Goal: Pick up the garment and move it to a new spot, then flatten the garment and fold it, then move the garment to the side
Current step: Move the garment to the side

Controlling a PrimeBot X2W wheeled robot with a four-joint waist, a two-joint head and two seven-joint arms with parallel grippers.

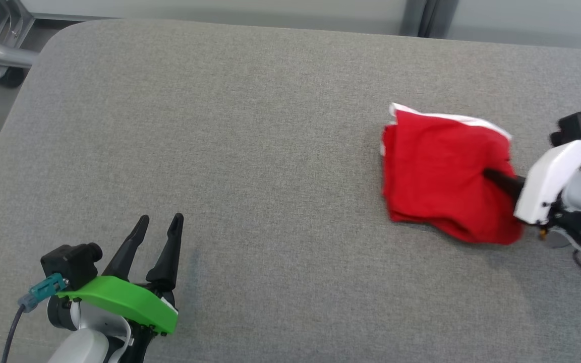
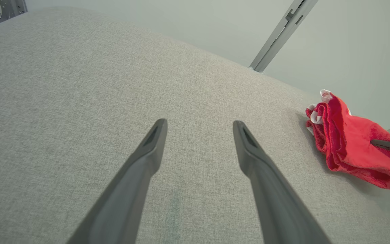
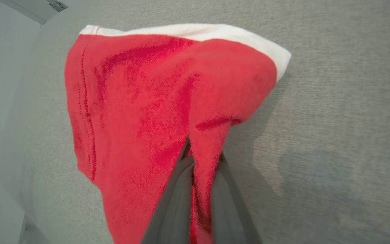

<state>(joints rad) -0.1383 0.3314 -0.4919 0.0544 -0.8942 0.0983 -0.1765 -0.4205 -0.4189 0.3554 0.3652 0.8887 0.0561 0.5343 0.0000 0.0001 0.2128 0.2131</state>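
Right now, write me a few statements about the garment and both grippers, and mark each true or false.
1. The right gripper is shut on a fold of the red garment. True.
2. The left gripper holds the garment's other end. False: it stands open over the bare grey surface, well apart from the garment.
3. The garment lies spread out flat. False: it is bunched in a loose heap, pulled up where the fingers pinch it.
4. The garment has a white band along one edge. True.
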